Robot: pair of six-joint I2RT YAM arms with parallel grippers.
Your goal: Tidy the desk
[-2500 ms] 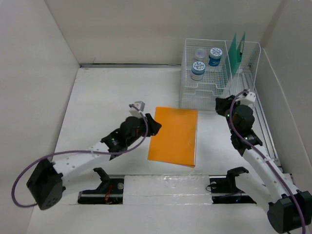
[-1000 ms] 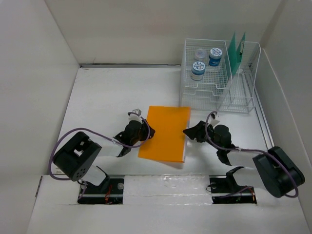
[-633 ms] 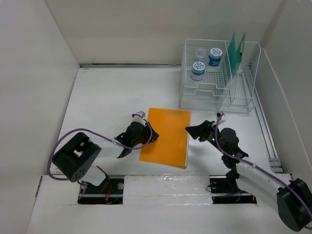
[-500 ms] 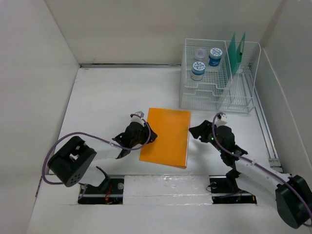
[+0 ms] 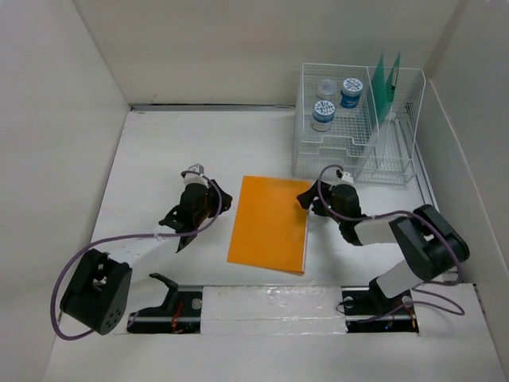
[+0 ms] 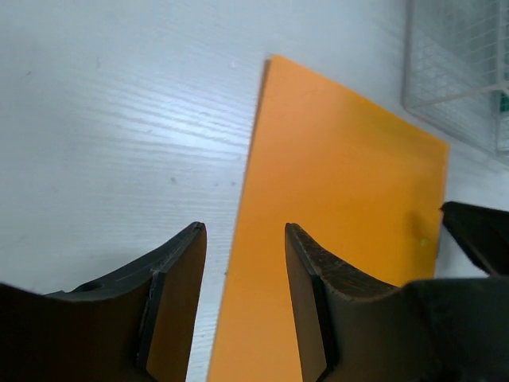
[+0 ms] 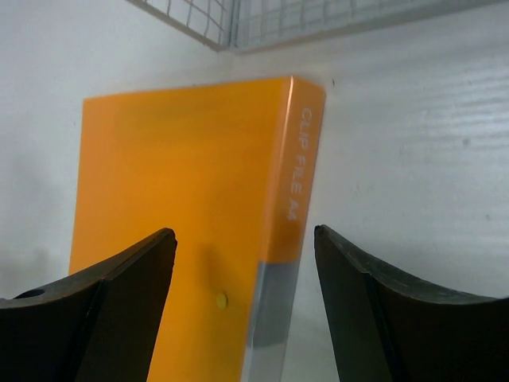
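On the white desk [image 5: 175, 151] an orange clip file [image 5: 270, 224] lies flat near the middle. My left gripper [image 5: 213, 200] sits just left of the file, apart from it. In the left wrist view the left gripper [image 6: 242, 239] is open, and the file's [image 6: 342, 207] left edge shows between the fingers, untouched. My right gripper [image 5: 312, 200] hovers at the file's far right corner. Seen from the right wrist, that gripper [image 7: 242, 239] is open wide and the file's spine [image 7: 290, 191], printed CLIP FILE A4, runs between the jaws without contact.
A white wire-mesh rack [image 5: 350, 135] stands at the back right, close behind the file's far edge. It holds two blue-and-white lidded jars [image 5: 324, 113], a clear one and upright green folders [image 5: 387, 83]. White walls close in the desk on three sides.
My left gripper has pulled back left off the file's edge and opened a little. The right gripper has moved up to the file's far right corner and opened wider. The file has barely shifted.
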